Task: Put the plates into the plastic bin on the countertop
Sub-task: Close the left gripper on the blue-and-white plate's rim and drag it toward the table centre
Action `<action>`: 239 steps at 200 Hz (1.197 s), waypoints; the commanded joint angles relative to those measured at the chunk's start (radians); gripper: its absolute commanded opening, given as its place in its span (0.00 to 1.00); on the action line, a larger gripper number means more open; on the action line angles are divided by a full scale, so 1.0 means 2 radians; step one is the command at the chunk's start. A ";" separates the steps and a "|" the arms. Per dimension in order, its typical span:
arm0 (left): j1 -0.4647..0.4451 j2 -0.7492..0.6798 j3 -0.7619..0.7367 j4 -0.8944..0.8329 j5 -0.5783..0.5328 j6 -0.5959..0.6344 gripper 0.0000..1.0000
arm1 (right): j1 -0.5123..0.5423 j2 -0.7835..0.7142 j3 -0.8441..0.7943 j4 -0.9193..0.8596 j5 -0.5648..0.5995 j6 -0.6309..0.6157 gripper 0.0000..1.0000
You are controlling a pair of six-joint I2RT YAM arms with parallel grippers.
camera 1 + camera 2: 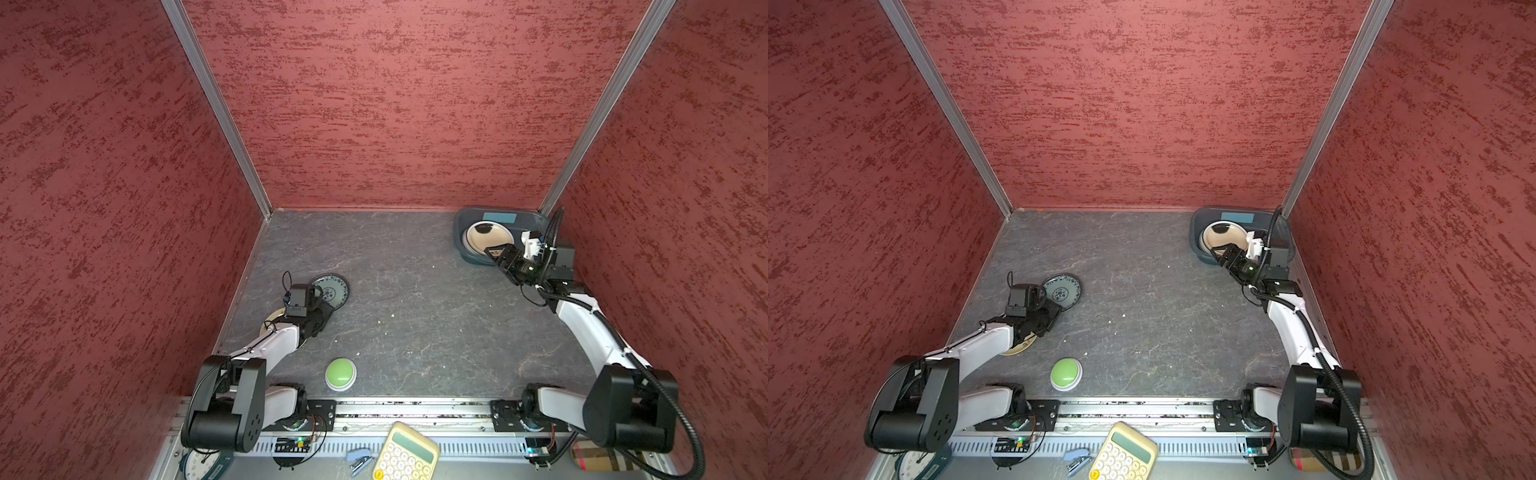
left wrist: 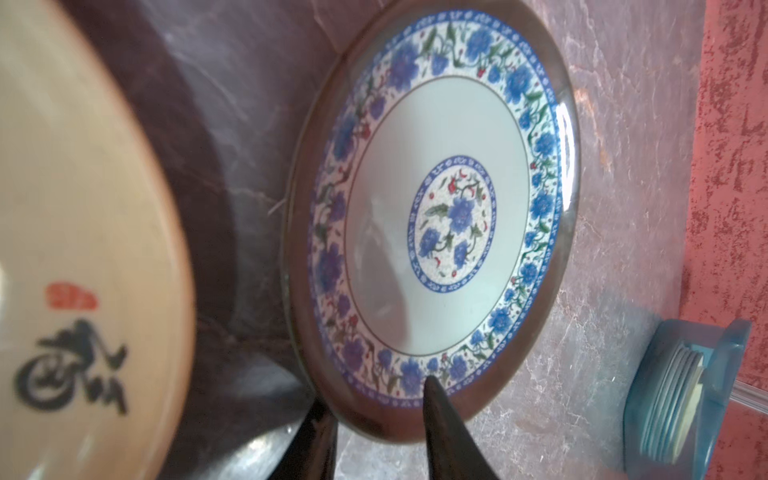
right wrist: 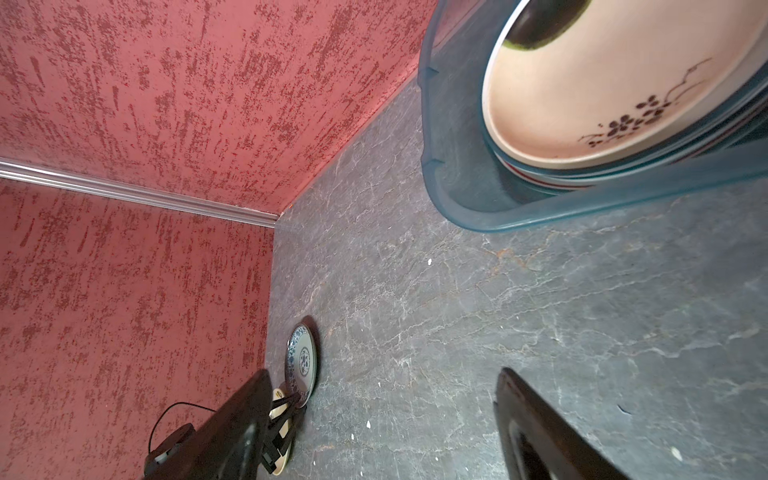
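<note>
A plate (image 2: 436,208) with blue flower bands lies left of centre on the countertop (image 1: 415,311), seen in both top views (image 1: 334,291) (image 1: 1065,291). My left gripper (image 2: 378,399) is closing on its near rim, one finger on the inner face and one against the outer edge. A cream plate (image 2: 83,249) with a black mark sits beside it, partly under my left arm (image 1: 272,320). The plastic bin (image 1: 461,232) (image 3: 457,199) at the back right holds several stacked plates, a cream one (image 3: 602,104) on top. My right gripper (image 3: 382,372) hangs open and empty over the bin's near rim (image 1: 496,251).
A green dome button (image 1: 340,373) stands near the front edge. Beyond the front rail lie a yellow calculator (image 1: 405,453) and a blue stapler (image 1: 359,459). Red walls close in the left, back and right sides; the bin sits tight in the back right corner.
</note>
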 commanded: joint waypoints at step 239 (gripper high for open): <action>-0.028 0.087 0.060 0.094 0.077 0.005 0.00 | 0.002 0.011 -0.008 -0.002 0.009 0.009 0.85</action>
